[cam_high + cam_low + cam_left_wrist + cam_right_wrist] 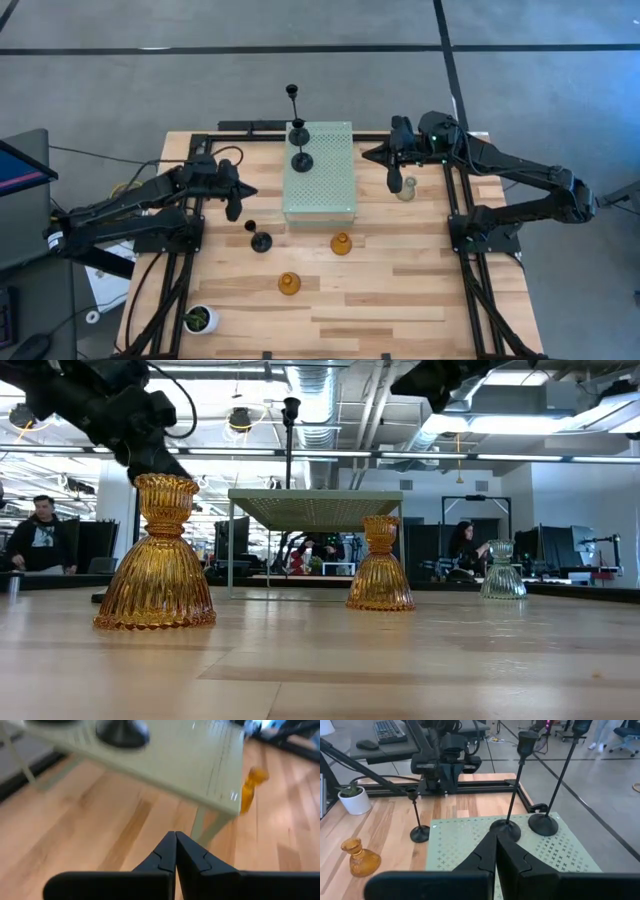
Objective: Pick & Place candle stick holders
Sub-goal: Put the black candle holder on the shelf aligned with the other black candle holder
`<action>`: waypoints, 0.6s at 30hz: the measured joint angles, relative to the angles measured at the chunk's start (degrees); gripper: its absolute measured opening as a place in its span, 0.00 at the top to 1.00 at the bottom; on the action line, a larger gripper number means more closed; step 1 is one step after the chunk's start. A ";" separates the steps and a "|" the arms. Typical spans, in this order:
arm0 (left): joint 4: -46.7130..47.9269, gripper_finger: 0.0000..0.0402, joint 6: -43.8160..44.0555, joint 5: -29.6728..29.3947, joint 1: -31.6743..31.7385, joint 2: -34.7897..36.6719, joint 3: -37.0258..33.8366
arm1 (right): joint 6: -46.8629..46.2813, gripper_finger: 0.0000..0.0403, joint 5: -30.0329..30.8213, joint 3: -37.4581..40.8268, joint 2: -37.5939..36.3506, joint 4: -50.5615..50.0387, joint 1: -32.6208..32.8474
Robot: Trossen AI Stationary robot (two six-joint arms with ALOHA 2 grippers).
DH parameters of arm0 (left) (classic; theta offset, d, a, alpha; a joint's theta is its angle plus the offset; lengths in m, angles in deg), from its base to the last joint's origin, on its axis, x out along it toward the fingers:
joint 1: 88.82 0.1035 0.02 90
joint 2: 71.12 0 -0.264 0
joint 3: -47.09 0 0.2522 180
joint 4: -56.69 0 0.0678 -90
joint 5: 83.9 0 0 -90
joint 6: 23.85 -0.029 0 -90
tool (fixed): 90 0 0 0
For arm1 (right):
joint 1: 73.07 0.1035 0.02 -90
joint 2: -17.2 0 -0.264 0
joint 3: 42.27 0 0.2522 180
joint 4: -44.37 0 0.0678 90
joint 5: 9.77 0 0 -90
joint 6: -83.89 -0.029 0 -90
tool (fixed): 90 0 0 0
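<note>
Two black candle stick holders stand by their round bases (299, 134) (302, 161) on the pale green perforated block (320, 175). A third black one (261, 241) stands on the table at the block's near left. Two amber holders (341, 244) (289, 284) and a pale grey-green one (405, 188) stand upright on the wood. My left gripper (253, 190) hovers shut left of the block, above the table. My right gripper (365, 152) hovers shut at the block's right edge, and its wrist view shows the fingers (496, 840) above the block.
A white pot with a green plant (200, 318) stands at the near left corner. The block stands on thin legs (200, 825). Black rails (190, 250) run along the table's left and right sides. Bare wood lies toward the near right.
</note>
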 joint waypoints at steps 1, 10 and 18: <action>-1.68 0.99 0.41 0.01 0.00 0.02 0.00 | 0.01 1.00 0.01 0.00 0.00 0.25 -0.06; -7.16 0.99 8.33 0.12 -0.88 0.73 0.85 | 0.02 1.00 0.06 0.00 0.00 0.33 -0.10; -6.90 0.99 14.86 -1.11 -12.11 2.52 1.64 | 0.02 1.00 0.18 0.00 0.00 -0.76 -0.10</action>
